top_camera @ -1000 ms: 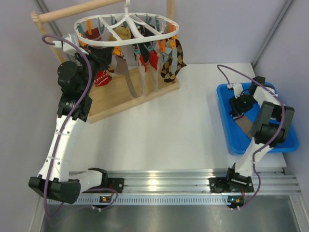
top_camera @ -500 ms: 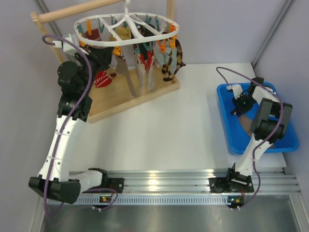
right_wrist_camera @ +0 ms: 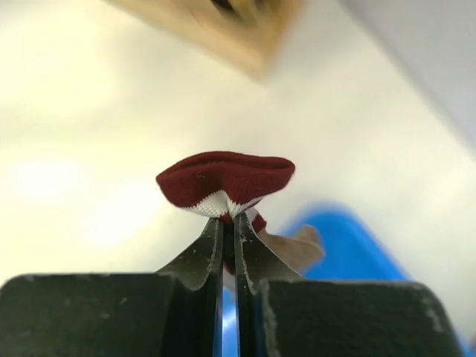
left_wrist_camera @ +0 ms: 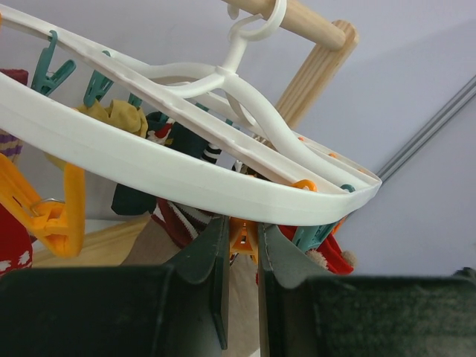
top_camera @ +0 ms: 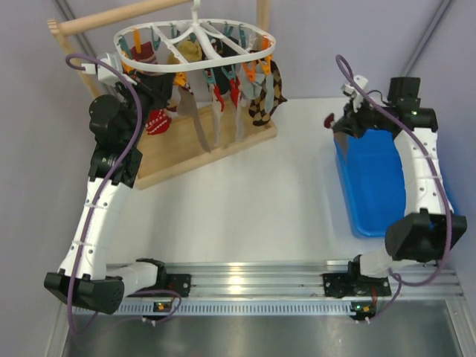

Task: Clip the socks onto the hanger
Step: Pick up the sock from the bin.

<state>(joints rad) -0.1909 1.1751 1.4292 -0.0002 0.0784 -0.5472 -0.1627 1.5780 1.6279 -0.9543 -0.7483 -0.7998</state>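
The hanger is a white oval ring hooked on a wooden rod, with several socks clipped under it. My left gripper is just under the ring's left side. In the left wrist view the gripper is shut on an orange peg below the ring. My right gripper hangs in the air over the blue tray's far left corner. In the right wrist view this gripper is shut on a sock with a dark red cuff, a white band and a tan body.
The wooden rod-and-tray frame holds the hanger at the back left. A blue tray lies at the right edge of the white table. A grey wall post runs behind the tray.
My right gripper shut on the sock in the blue tray and lifted it up and back toward the tray's far left corner. The left arm stayed put; the hung socks swayed a little.
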